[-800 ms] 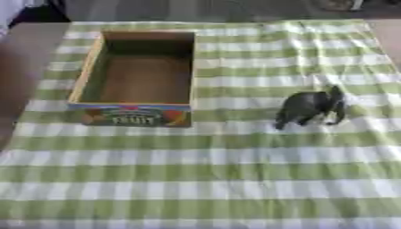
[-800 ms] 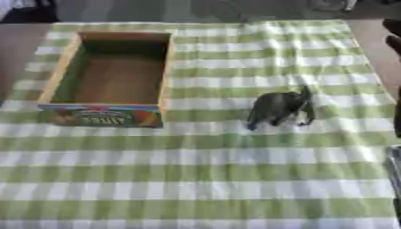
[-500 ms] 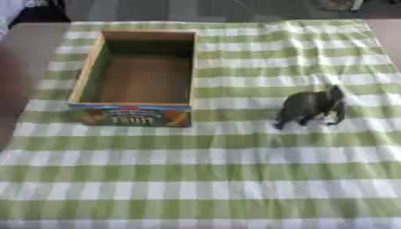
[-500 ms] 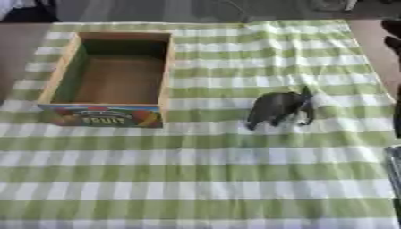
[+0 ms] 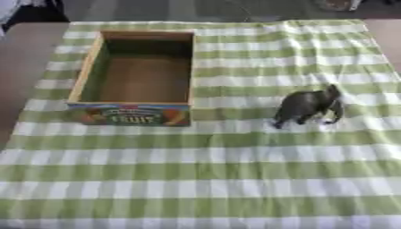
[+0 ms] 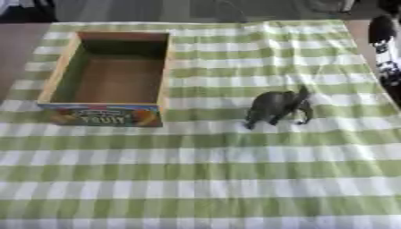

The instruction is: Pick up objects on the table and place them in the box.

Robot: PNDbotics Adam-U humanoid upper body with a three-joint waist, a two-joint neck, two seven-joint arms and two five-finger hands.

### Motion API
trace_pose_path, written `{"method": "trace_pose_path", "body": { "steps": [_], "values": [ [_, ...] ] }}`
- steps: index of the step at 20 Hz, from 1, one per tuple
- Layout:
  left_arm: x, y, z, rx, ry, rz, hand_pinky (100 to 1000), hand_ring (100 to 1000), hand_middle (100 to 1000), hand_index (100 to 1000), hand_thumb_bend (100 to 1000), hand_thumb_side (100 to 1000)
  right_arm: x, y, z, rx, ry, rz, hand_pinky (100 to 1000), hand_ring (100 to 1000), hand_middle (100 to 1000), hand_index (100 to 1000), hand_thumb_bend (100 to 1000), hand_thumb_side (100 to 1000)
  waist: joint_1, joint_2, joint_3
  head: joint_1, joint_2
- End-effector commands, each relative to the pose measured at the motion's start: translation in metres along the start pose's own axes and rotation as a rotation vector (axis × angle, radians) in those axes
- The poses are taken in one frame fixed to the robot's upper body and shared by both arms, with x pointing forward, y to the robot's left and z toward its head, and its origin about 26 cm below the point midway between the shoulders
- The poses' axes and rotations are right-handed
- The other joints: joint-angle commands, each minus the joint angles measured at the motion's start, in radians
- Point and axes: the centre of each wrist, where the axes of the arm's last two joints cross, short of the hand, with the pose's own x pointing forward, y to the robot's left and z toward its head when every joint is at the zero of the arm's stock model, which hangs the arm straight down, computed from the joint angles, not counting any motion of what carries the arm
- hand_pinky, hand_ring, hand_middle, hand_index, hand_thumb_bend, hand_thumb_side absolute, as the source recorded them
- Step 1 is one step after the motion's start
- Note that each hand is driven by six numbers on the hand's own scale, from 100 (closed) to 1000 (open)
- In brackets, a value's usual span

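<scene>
An open wooden box (image 5: pixel 190 67) with a coloured fruit label on its front stands empty at the left of the cloth. A dark grey toy elephant (image 5: pixel 305 105) stands upright to the right of the box, well apart from it. A black and silver part of my right arm or hand (image 6: pixel 385 49) shows only at the right edge of the right eye view, up and to the right of the elephant and not touching it. Its fingers cannot be made out. My left hand shows in neither view.
A green and white checked cloth (image 5: pixel 203 179) covers the table, and its near half bears nothing. Bare brown tabletop (image 5: pixel 23 67) shows to the left of the box. Dark things lie beyond the far edge.
The dark arm at the right edge of the right eye view now reaches slightly further in and no longer shows low down. The box and the elephant have not moved.
</scene>
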Motion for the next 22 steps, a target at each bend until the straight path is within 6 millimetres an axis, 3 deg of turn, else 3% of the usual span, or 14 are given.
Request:
{"method": "trace_pose_path", "body": {
  "steps": [1,8,9,10,12,17,18,22],
  "values": [
    [0.008,0.001,-0.007,-0.027,-0.037,-0.013,305,367,643,481,100,722,0.007,-0.024,-0.020,0.107,-0.103,0.163,910,909,855,952,151,945,0.000,-0.016,0.000,-0.001,0.009],
    [0.008,0.001,-0.007,-0.040,-0.036,-0.010,305,366,643,480,100,722,0.017,-0.040,-0.045,0.331,-0.214,0.331,932,927,877,973,252,989,0.000,-0.018,0.008,-0.006,0.004],
    [0.008,0.001,-0.007,-0.041,-0.036,-0.009,305,366,643,480,100,722,0.018,-0.041,-0.047,0.368,-0.219,0.351,937,932,875,981,229,926,0.000,-0.019,0.009,-0.008,0.003],
    [0.008,0.001,-0.007,-0.043,-0.036,-0.008,304,366,643,479,100,723,0.020,-0.042,-0.050,0.405,-0.224,0.370,940,935,886,984,266,994,0.000,-0.019,0.011,-0.009,0.000],
    [0.008,0.000,-0.007,-0.047,-0.035,-0.007,304,366,643,479,100,723,0.022,-0.043,-0.053,0.475,-0.232,0.393,946,943,890,988,287,981,-0.002,-0.018,0.014,-0.013,-0.003],
    [0.008,-0.001,-0.007,-0.054,-0.034,-0.003,304,365,643,478,100,724,0.027,-0.040,-0.059,0.635,-0.231,0.398,969,968,902,1000,437,830,-0.007,-0.017,0.022,-0.022,-0.007],
    [0.008,-0.001,-0.007,-0.055,-0.033,-0.002,304,365,643,477,100,725,0.027,-0.040,-0.060,0.662,-0.226,0.394,971,971,897,1000,481,765,-0.008,-0.017,0.023,-0.023,-0.007],
    [0.008,-0.002,-0.007,-0.059,-0.032,0.001,304,364,643,477,100,725,0.030,-0.039,-0.064,0.735,-0.194,0.377,977,981,903,1000,507,689,-0.008,-0.017,0.028,-0.025,-0.008]
  ]
}}
